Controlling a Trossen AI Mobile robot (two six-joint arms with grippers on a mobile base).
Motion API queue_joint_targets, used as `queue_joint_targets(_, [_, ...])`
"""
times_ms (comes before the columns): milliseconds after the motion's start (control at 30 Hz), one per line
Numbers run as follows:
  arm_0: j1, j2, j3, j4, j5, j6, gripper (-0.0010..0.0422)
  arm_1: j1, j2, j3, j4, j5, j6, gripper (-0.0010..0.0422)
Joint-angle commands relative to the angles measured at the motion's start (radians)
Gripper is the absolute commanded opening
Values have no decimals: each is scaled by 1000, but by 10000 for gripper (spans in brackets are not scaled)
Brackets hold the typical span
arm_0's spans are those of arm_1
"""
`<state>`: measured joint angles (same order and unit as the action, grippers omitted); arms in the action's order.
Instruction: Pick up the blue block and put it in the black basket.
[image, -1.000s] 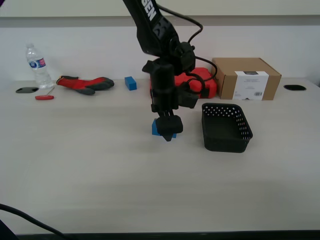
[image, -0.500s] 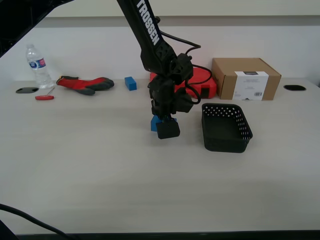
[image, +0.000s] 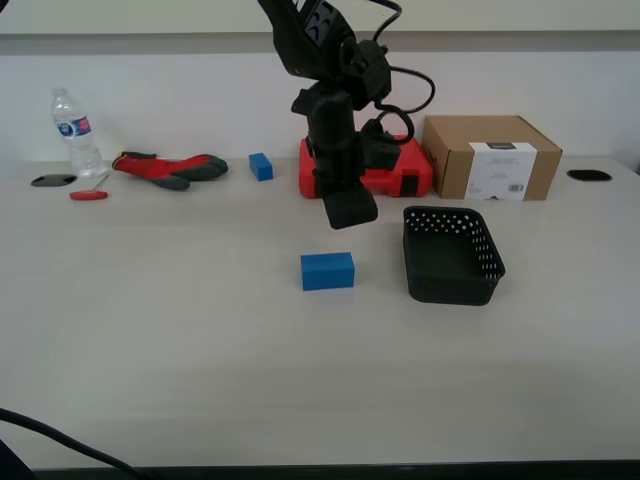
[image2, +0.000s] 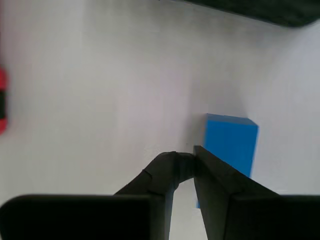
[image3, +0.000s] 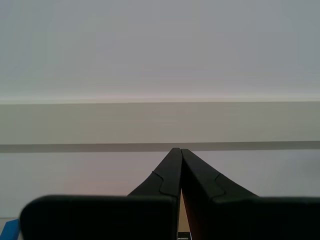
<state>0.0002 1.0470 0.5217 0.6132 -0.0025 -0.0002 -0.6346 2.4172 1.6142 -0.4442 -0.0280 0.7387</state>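
Observation:
The blue block (image: 328, 271) lies flat on the table, to the exterior view's left of the black basket (image: 452, 255). My first gripper (image: 350, 210) hangs above and slightly behind the block, shut and empty. In the first wrist view its shut fingertips (image2: 189, 156) sit beside the blue block (image2: 230, 142), which lies on the table below and apart from them. My second gripper (image3: 177, 150) is shut and empty, facing a bare wall. It does not show in the exterior view.
A smaller blue cube (image: 261, 166), a red and grey glove (image: 170, 168), a water bottle (image: 72, 130) and a small red tool (image: 88, 195) lie at the back left. A red tool case (image: 400, 175) and a cardboard box (image: 492, 157) stand behind the basket.
My first gripper was down at the blue block and has risen up and back without it. The block now lies uncovered on the table.

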Motion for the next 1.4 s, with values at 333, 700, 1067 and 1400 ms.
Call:
queue_joint_targets(333, [0, 0, 2, 4, 0, 0, 0, 13, 169, 0, 19, 12, -17, 420])
queue_joint_targets(700, [1, 0, 2, -15, 0, 0, 0, 60, 219, 7, 23, 48, -25, 1])
queue_joint_targets(1067, [1, 0, 2, -23, 0, 0, 0, 55, 97, 91, -26, 121, -55, -2])
queue_joint_targets(1400, [1, 0, 2, -23, 0, 0, 0, -128, 66, 183, 49, 230, -134, -1])
